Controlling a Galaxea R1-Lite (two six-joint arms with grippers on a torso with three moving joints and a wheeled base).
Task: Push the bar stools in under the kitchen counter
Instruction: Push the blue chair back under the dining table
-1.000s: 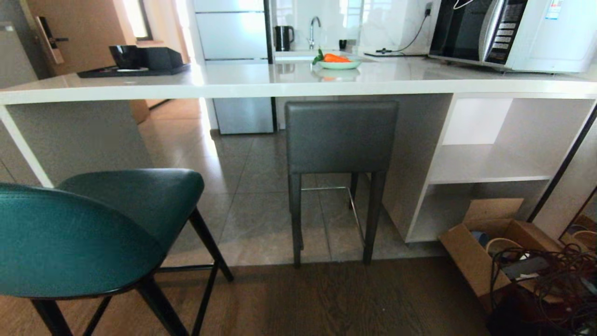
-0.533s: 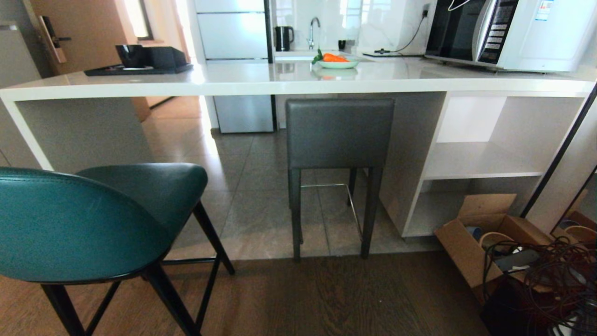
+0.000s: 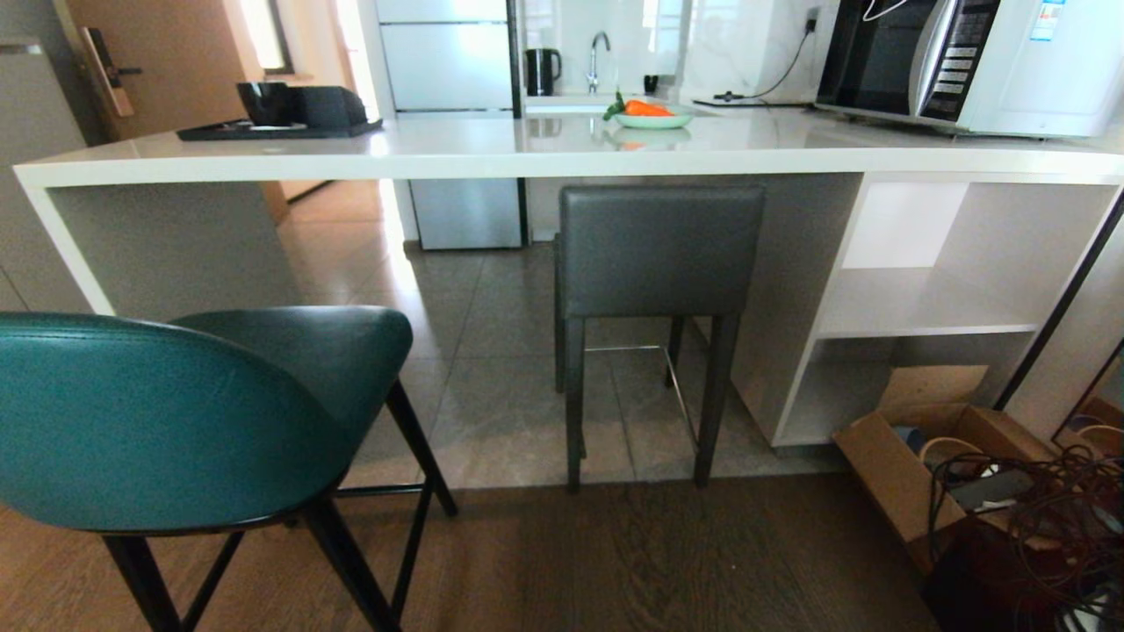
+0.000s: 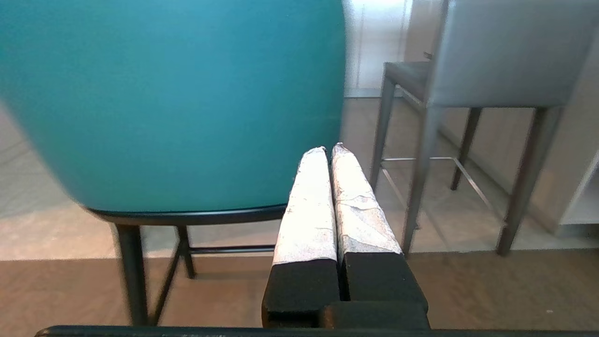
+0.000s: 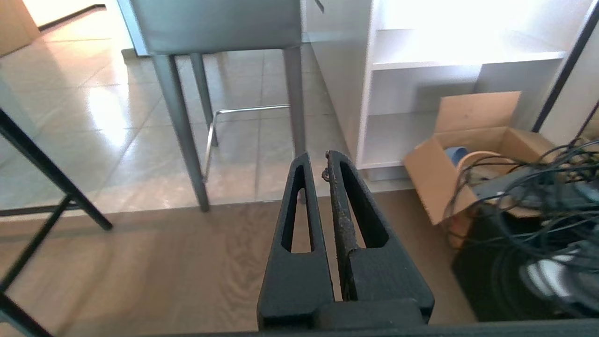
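The teal bar stool [image 3: 158,421] stands at the near left, out from the kitchen counter [image 3: 562,162], with its rounded back toward me. The dark grey bar stool [image 3: 660,250] stands at the middle, its back just under the counter's front edge. Neither arm shows in the head view. In the left wrist view my left gripper [image 4: 329,150] is shut and empty, level with the lower right edge of the teal stool [image 4: 178,103]; I cannot tell whether they touch. My right gripper [image 5: 317,159] is shut and empty over the wood floor, short of the grey stool [image 5: 215,23].
A cardboard box [image 3: 887,474] and a tangle of black cables [image 3: 1045,509] lie on the floor at the near right, beside the white shelves [image 3: 922,303]. A microwave [image 3: 966,61], a plate of carrot [image 3: 654,118] and a black tray [image 3: 281,130] sit on the counter.
The whole head picture has shifted a little to the right and the counter's left end shows more, so the camera has moved. The stools keep their places relative to the counter.
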